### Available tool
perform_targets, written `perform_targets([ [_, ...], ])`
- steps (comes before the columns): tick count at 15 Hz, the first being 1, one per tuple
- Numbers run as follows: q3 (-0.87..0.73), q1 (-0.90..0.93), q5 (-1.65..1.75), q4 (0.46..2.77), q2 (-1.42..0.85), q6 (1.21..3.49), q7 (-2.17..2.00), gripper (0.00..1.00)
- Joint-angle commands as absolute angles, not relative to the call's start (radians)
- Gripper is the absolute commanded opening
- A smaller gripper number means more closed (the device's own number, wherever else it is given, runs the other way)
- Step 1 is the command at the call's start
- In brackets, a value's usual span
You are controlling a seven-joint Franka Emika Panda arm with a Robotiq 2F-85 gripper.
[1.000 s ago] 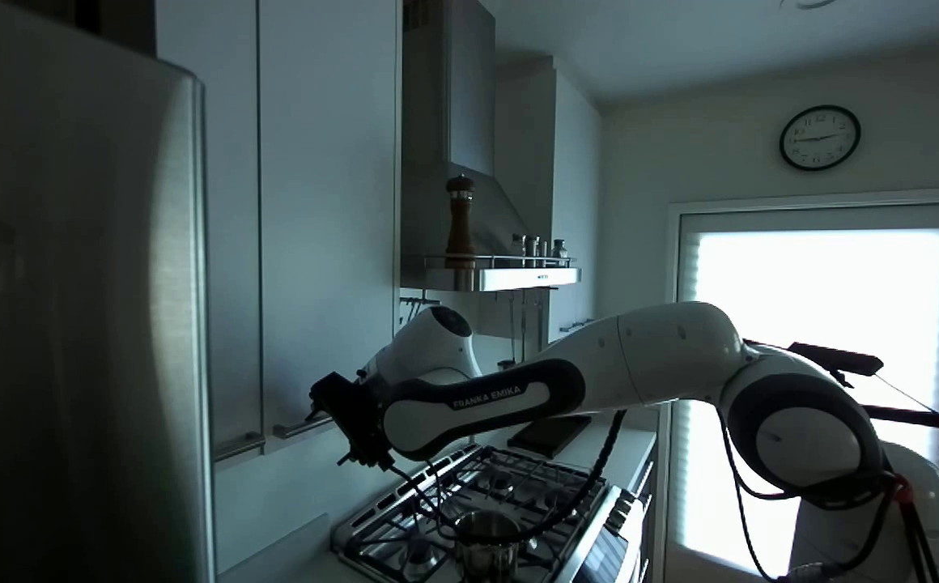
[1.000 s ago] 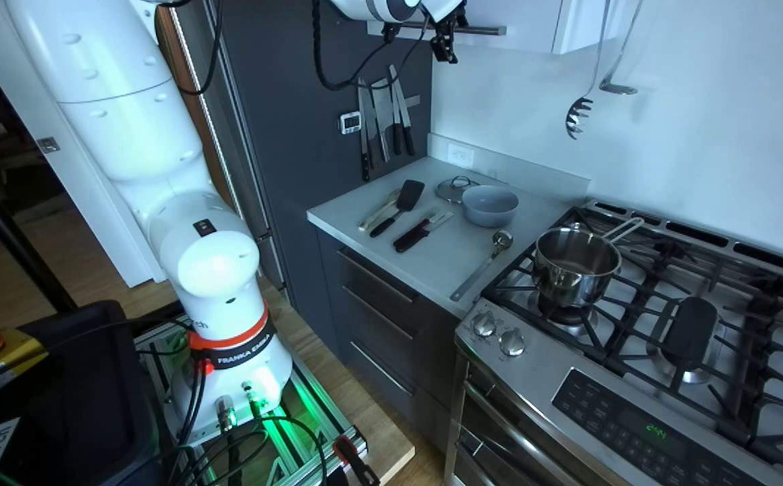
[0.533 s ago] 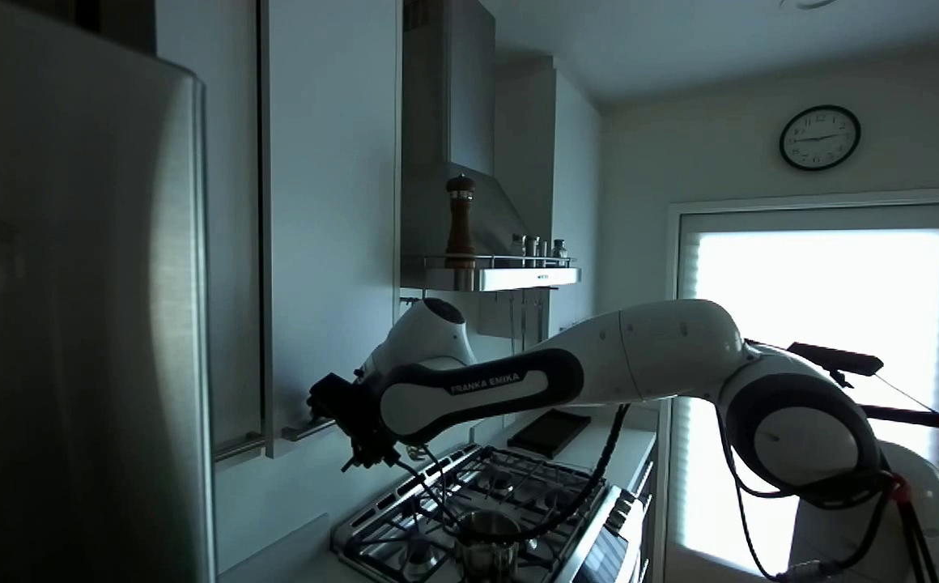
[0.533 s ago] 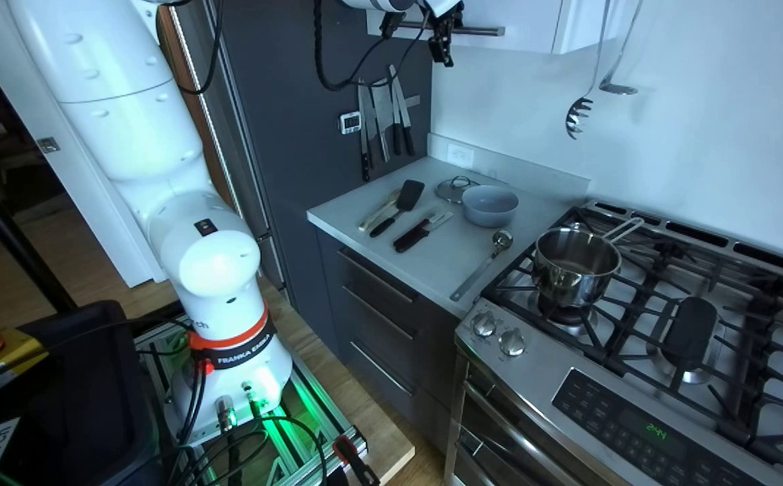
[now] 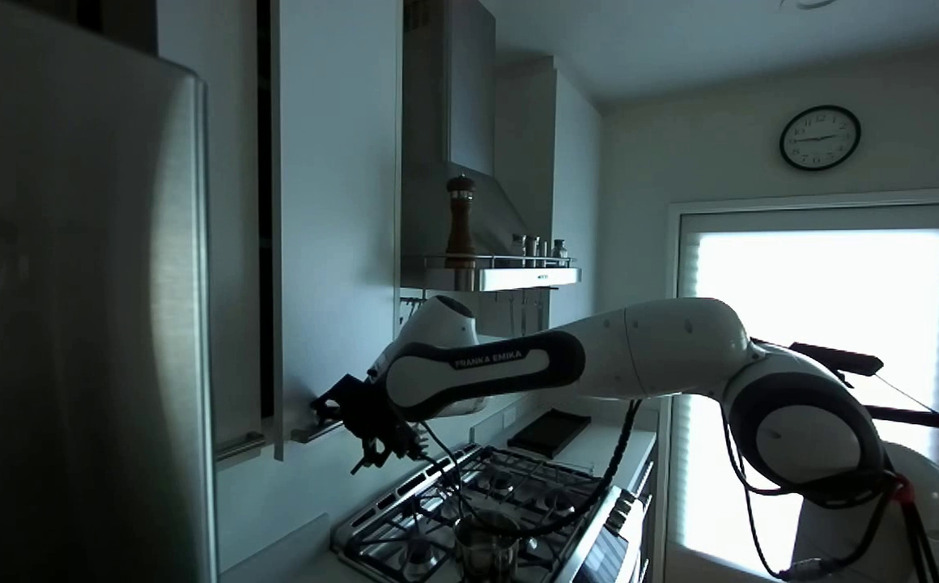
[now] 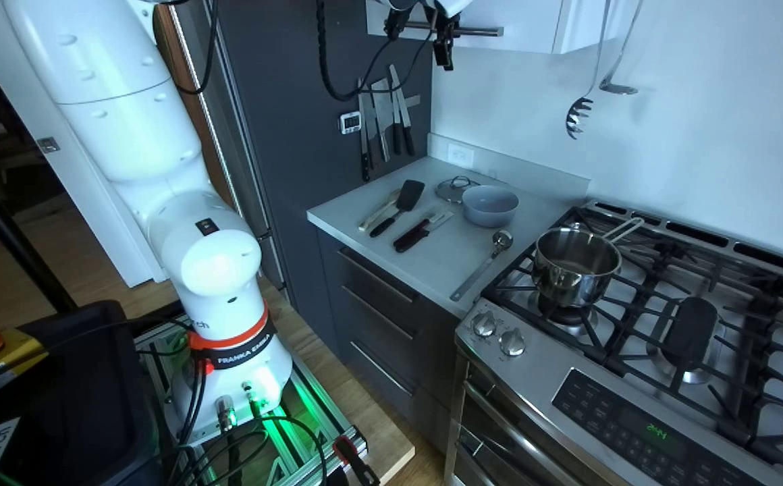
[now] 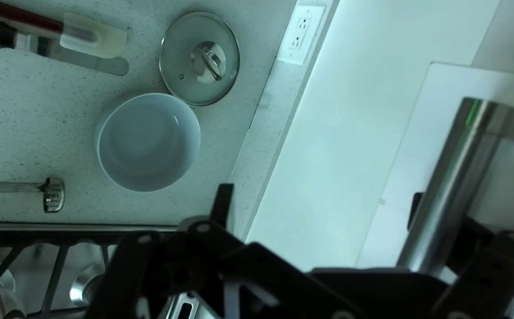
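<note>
My gripper (image 7: 319, 201) is open, its two black fingers wide apart. One fingertip reaches behind the steel bar handle (image 7: 449, 186) on the right of the wrist view; the other finger stands free over the counter side. In an exterior view the gripper (image 5: 340, 441) is at the handle (image 5: 320, 431) at the bottom of a pale upper cabinet door (image 5: 336, 202). That door stands slightly ajar, with a dark gap along its left edge. The gripper (image 6: 443, 50) also shows below the cabinet beside the handle (image 6: 479, 31). Exact finger contact is hard to tell.
Below, the counter (image 6: 432, 263) holds a bowl (image 6: 491, 206), a glass lid (image 6: 457, 189), a ladle (image 6: 482, 266) and several utensils. A pot (image 6: 575, 266) stands on the gas stove (image 6: 675, 324). Knives (image 6: 386, 118) hang on the dark panel. A fridge (image 5: 81, 324) stands beside the cabinets.
The cabinet door has swung outward, and the dark gap at its edge has widened. The gripper has moved outward with the handle and turned slightly.
</note>
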State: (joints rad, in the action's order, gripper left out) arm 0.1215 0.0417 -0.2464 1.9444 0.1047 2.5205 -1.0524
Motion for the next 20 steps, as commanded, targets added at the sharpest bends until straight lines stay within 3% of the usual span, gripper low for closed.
perform_targets([
  [1, 0.085, 0.042, -0.270, 2.034, 0.178, 2.427, -0.928, 1.00],
  [14, 0.021, 0.011, -0.345, 2.220, 0.341, 2.451, -0.573, 1.00],
  [15, 0.048, 0.023, -0.353, 2.118, 0.295, 2.444, -0.623, 1.00],
  [20, 0.043, 0.014, -0.353, 2.150, 0.323, 2.448, -0.605, 1.00],
])
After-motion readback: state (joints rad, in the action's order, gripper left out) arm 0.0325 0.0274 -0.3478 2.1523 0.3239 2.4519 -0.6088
